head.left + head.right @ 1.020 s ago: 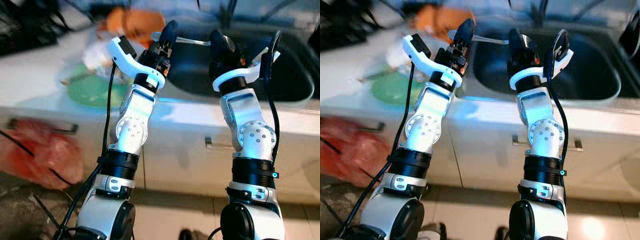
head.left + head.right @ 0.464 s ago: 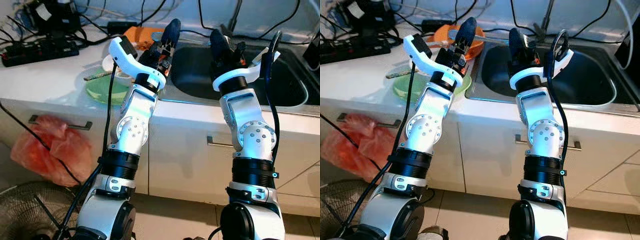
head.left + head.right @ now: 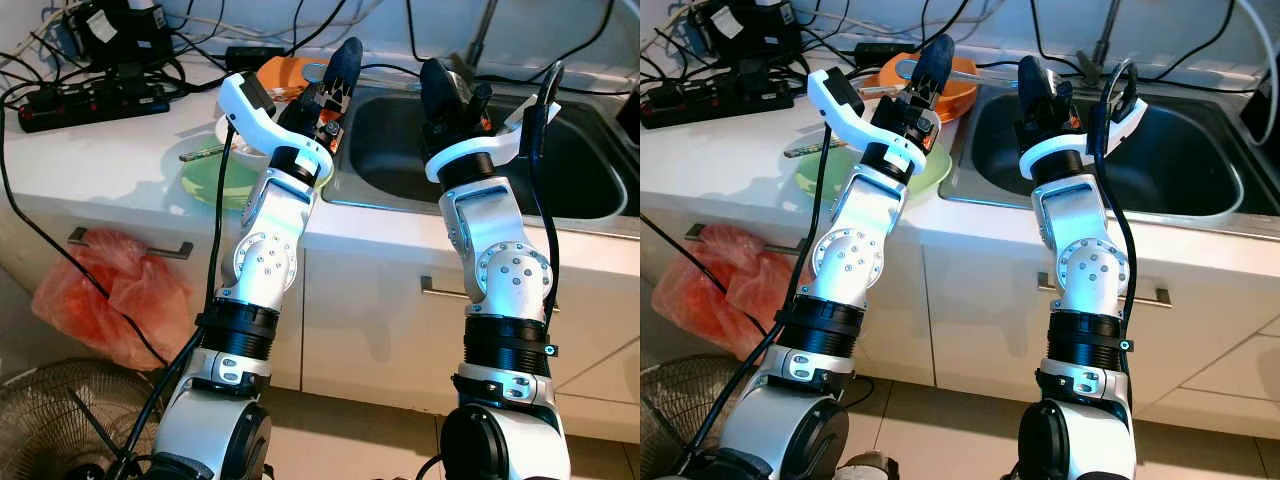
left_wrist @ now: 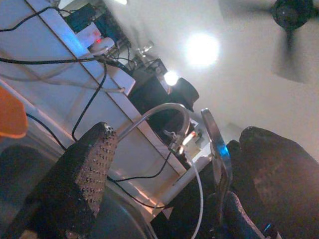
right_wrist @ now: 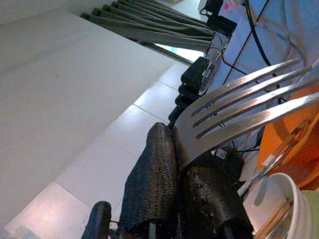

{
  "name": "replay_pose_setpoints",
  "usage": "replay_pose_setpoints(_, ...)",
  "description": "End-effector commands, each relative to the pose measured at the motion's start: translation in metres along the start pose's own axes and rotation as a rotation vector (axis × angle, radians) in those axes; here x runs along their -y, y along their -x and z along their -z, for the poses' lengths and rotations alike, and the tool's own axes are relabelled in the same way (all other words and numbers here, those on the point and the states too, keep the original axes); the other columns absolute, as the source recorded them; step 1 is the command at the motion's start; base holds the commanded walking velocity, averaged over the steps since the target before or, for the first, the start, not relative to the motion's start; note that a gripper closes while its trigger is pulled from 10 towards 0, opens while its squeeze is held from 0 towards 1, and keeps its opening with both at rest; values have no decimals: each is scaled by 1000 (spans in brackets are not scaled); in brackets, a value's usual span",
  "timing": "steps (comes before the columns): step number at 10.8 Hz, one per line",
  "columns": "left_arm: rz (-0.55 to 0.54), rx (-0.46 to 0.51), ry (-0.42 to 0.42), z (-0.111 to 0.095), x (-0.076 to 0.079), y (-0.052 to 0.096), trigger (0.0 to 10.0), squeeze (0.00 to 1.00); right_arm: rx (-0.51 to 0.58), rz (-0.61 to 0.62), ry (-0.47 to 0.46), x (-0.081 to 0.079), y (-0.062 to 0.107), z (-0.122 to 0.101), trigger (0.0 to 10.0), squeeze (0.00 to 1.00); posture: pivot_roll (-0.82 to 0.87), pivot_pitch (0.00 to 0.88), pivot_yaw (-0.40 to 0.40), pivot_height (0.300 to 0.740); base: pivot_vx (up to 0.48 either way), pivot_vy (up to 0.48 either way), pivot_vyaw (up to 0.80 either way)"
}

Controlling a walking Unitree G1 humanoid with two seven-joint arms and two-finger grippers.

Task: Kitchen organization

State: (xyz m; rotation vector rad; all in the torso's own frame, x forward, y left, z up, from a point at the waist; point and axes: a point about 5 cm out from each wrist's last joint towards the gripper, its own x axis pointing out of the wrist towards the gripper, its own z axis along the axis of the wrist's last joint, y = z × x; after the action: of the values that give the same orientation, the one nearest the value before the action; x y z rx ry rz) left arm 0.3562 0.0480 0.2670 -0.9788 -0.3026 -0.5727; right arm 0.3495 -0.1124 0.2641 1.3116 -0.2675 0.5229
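Note:
My right gripper is raised over the sink's near left corner and shut on a silver fork. The right wrist view shows its tines sticking out past the black fingers. The fork runs level to my left, towards my left gripper, which is raised beside it over the counter's edge. In the left wrist view that gripper is open, with a spoon seen edge-on close against one finger.
A dark steel sink with a faucet lies to the right. Behind my left arm are a green plate, a white bowl and an orange bowl. A power strip with cables sits far left. Below hang a red bag and a fan.
The head views were blurred a second ago and are now sharp; the counter has shifted a little in the picture. Both arms hold the same pose, with the fork still held.

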Motion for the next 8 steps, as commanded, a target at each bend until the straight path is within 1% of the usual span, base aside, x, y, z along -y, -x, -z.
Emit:
replay_pose_setpoints(1, 94, -17, 153, 26, 43, -14, 10000, 941, 10, -15, -48, -3, 1, 9, 0, 0, 175, 175, -8, 740, 0, 0, 0)
replay_pose_setpoints(8, 94, -17, 153, 26, 43, -14, 10000, 941, 10, -15, -48, -3, 1, 9, 0, 0, 175, 175, -8, 740, 0, 0, 0)
